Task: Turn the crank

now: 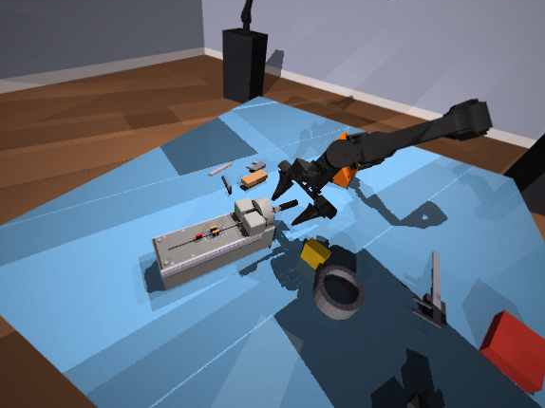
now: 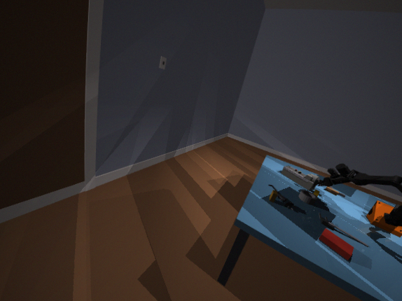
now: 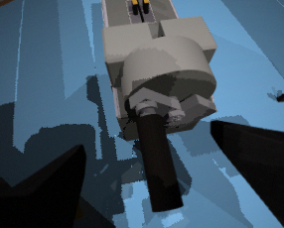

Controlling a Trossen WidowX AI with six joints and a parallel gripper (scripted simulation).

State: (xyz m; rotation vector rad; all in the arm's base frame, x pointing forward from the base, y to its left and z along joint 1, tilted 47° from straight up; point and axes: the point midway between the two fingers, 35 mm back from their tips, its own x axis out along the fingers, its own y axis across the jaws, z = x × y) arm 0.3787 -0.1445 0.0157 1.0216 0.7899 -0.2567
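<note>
The grey machine (image 1: 178, 247) (image 2: 295, 178) (image 3: 169, 64) lies on the blue table, its rounded crank hub (image 1: 263, 211) toward the arm. The black crank handle (image 1: 289, 205) (image 3: 160, 164) sticks out from the hub. The red pointer (image 1: 198, 236) sits in the slot, off the two brass zero marks (image 1: 214, 231) (image 3: 140, 6) on the side away from the crank. The pointer is outside the wrist view. My gripper (image 1: 283, 212) (image 3: 149, 138) is open and empty, its fingers apart on either side of the handle in the wrist view. Whether a finger touches it cannot be told.
A yellow block (image 1: 314, 253) and a grey ring (image 1: 327, 303) (image 2: 307, 197) lie near the crank end. An orange-tan block (image 1: 254, 178) and small grey parts lie behind the machine. A forked grey tool (image 1: 436, 280), a red block (image 1: 513, 351) (image 2: 336, 243) and an orange bracket (image 1: 344, 178) (image 2: 382, 213) lie farther off.
</note>
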